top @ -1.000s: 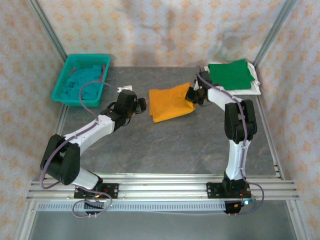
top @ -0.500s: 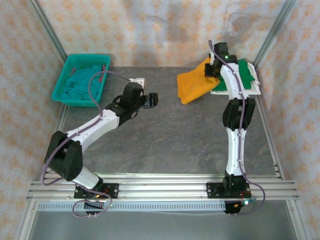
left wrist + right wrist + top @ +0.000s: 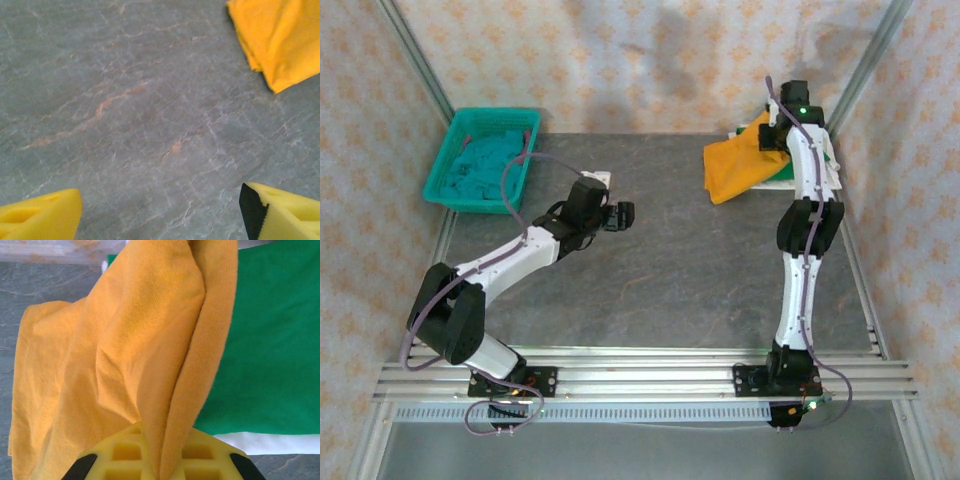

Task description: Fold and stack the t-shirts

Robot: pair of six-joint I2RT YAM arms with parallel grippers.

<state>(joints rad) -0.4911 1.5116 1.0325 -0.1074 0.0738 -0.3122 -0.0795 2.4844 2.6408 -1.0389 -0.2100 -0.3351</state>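
In the left wrist view the bottom edge cuts off the left pincer [image 3: 160, 212], leaving two finger corners at lower left and lower right. The upper right corner crops the orange t-shirt [image 3: 280, 40]. In the right wrist view that cloth hides the gap of the right pincer [image 3: 160, 462], itself cropped at the bottom. The green t-shirt [image 3: 270, 340] runs off the right edge, and the white t-shirt [image 3: 270, 442] beneath is a mere strip. From above, the right arm [image 3: 805, 170] covers much of the green one.
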